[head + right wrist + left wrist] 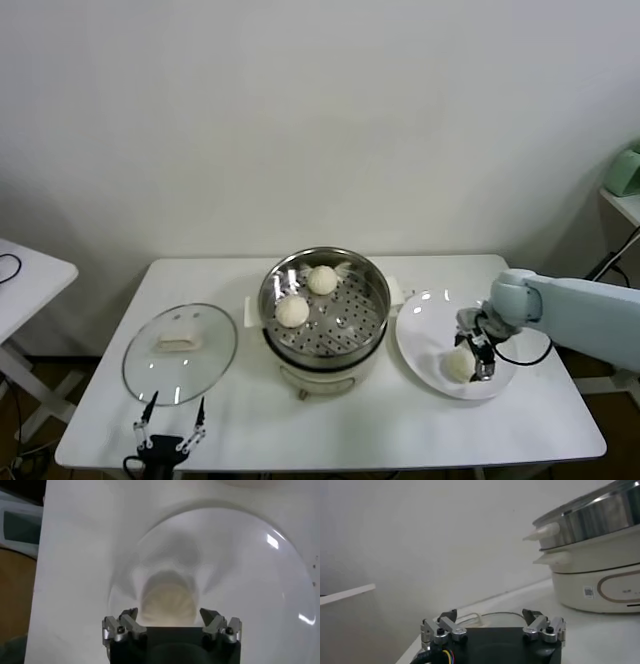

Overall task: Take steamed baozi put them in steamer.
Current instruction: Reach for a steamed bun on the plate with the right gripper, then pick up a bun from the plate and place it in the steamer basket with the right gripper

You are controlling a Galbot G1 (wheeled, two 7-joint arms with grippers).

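Note:
The steamer (pixel 372 282), a shiny steel pot on a cream base, stands mid-table with two baozi on its perforated tray, one at the back (pixel 322 279) and one at the left (pixel 292 312). A third baozi (pixel 458 366) lies on the white plate (pixel 425 320) to the right. My right gripper (pixel 480 355) hangs over the plate, open, its fingers spread to either side of that baozi (pixel 167 602); the right gripper (pixel 170 617) is not closed on it. My left gripper (pixel 177 403) is open and empty at the front left. A fourth baozi is not in view.
A round glass lid (pixel 180 352) lies flat left of the steamer, just ahead of my left gripper (pixel 490 617). The steamer's side (pixel 600 520) shows in the left wrist view. A second table's corner (pixel 25 275) is at far left.

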